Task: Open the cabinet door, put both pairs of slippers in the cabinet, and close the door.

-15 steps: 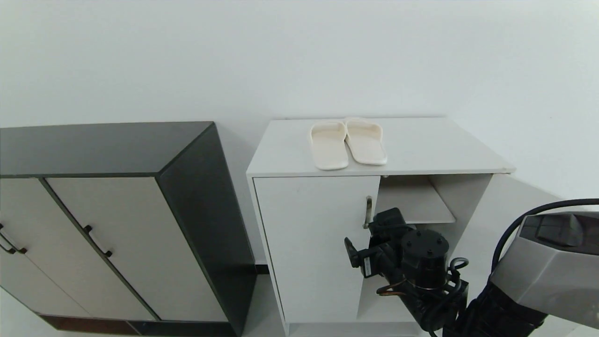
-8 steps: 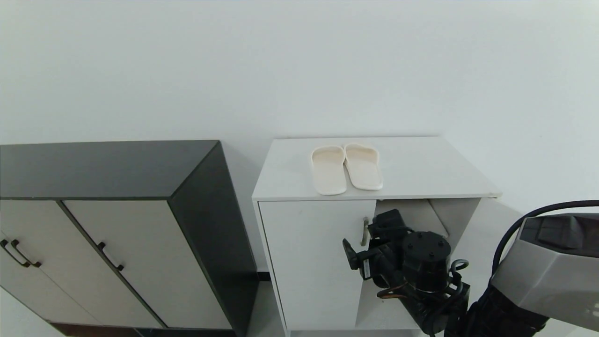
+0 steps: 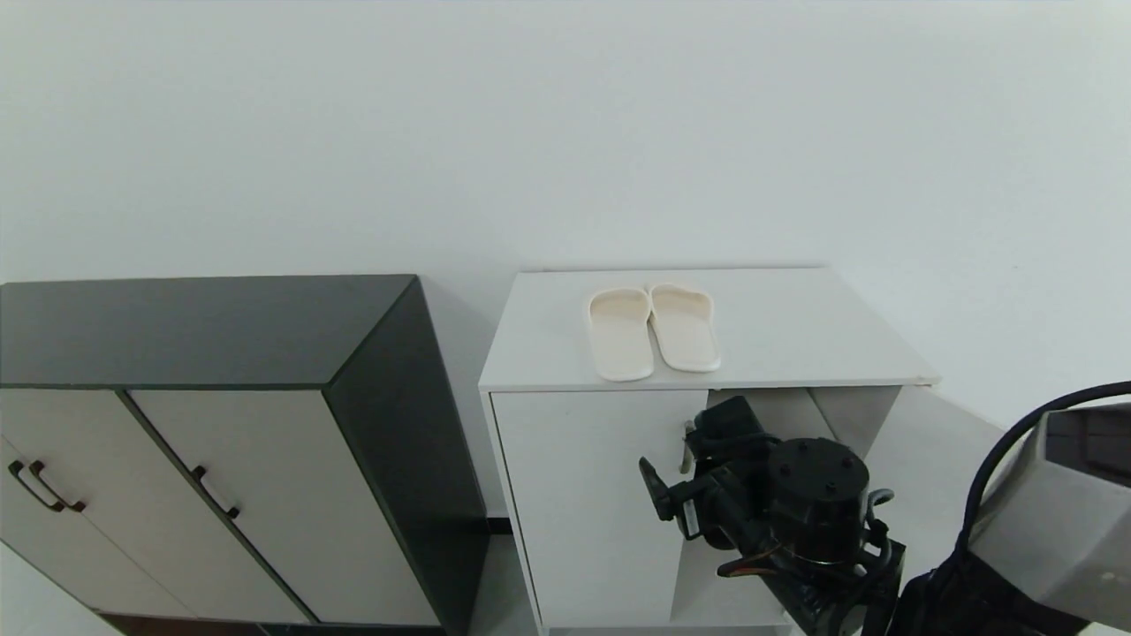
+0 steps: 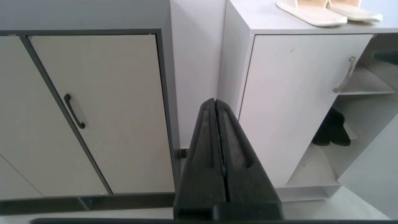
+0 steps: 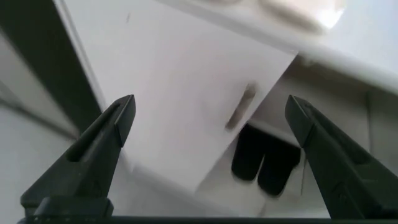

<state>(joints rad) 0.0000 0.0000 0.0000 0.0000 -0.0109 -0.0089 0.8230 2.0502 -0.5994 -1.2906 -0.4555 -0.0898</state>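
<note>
My right gripper has its black fingers spread wide with nothing between them. It faces the slim metal handle on the closed white cabinet door, still some way back from it. To the right of that door the white wooden cabinet stands open, and a dark pair of slippers sits on its bottom shelf. On the cabinet's top, a cream pair of slippers lies side by side near the front edge. My left gripper is pressed together and empty. It points toward the gap between that cabinet and the black cabinet with pale doors beside it.
</note>
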